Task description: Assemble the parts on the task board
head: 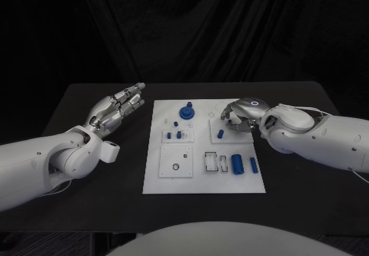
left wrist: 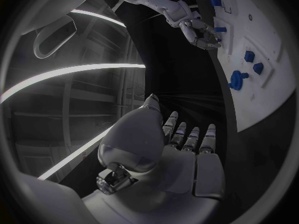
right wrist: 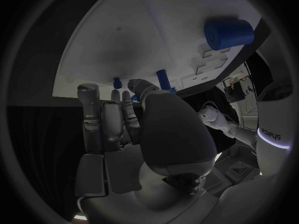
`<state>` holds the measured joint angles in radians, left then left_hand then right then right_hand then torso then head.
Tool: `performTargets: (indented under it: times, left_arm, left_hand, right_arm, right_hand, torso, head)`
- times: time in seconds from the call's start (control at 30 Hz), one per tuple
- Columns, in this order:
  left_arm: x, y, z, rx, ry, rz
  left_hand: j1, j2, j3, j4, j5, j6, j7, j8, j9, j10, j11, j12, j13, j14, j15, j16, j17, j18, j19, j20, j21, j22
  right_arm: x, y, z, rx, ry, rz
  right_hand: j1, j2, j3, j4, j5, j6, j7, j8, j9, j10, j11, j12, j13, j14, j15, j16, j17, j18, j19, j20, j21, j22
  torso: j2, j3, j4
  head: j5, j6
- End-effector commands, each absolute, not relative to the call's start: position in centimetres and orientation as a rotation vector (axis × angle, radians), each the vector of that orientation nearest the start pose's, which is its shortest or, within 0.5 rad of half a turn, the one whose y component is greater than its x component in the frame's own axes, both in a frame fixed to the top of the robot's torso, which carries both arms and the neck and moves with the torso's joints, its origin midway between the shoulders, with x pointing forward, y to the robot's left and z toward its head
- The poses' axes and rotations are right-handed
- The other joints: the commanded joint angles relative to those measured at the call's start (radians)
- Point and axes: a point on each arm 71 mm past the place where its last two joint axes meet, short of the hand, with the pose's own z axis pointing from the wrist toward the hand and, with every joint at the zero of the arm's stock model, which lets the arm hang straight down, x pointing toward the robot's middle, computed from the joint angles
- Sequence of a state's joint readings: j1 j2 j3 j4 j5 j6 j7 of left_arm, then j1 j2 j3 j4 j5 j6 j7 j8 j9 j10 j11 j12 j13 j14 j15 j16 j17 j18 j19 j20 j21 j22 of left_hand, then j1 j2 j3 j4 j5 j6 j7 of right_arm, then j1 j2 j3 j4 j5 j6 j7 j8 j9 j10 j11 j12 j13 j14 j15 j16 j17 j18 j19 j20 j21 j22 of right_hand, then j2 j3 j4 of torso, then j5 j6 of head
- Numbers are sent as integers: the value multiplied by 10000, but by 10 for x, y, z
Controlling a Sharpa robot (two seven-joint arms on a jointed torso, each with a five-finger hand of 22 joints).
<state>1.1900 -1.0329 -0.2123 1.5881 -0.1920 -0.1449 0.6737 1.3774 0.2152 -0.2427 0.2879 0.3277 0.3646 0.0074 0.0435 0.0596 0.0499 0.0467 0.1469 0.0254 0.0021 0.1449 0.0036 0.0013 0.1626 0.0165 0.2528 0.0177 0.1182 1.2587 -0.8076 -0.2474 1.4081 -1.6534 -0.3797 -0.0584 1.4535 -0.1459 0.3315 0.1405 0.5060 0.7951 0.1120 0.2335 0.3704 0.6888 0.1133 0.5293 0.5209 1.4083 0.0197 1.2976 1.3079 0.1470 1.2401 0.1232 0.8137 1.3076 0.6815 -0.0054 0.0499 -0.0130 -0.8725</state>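
Left robot hand [left wrist: 181, 149] lies spread and empty; right robot hand [head: 242, 113] hovers curled over task board [head: 203, 184], grip unclear.

Matt white task board [head: 203, 181], glossy hands

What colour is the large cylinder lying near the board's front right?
Blue; the large cylinder shows best in the right wrist view.

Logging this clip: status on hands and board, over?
Left hand open, off the task board. Right hand over the board's far right, above a small blue peg; grasp unclear. Nothing blocking.
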Motion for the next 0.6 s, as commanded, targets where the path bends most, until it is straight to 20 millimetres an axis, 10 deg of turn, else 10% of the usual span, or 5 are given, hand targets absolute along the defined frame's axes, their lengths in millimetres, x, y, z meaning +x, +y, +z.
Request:
performTargets:
  times: [0.03, 0.6]
  left_arm:
    - [434, 271, -211, -7899, 13579, -17020]
    - [434, 269, -217, -8080, 13833, -16945]
  left_hand:
    - [152, -11, -55, -13, 90, 8, 2, -25, -17, 13, 79, 56, 9, -18, 73, -35, -12, 132, -4, 82, -12, 14]
    - [601, -37, -78, -58, 541, 0, 75, -25, -35, -11, 212, 96, 10, 172, 307, 45, 51, 178, 162, 329, 91, 411]
  right_arm:
    - [485, -216, -229, -4389, 16290, 4781]
    - [488, -221, -231, -4244, 16376, 4523]
  right_hand:
    - [-20, -6, 29, -16, 106, 71, -27, 46, 42, 44, 26, -24, -34, 77, -8, 32, 189, -132, 45, -1, 47, 876]
    - [-137, 115, -60, -354, 1051, 671, -74, 718, 918, 30, -44, 266, -67, 93, -97, 154, 161, -149, 50, -95, 275, 906]
  torso:
    - [-18, -16, -11]
    - [-36, -2, -46]
  head:
    - [27, -2]
    - [121, -2]
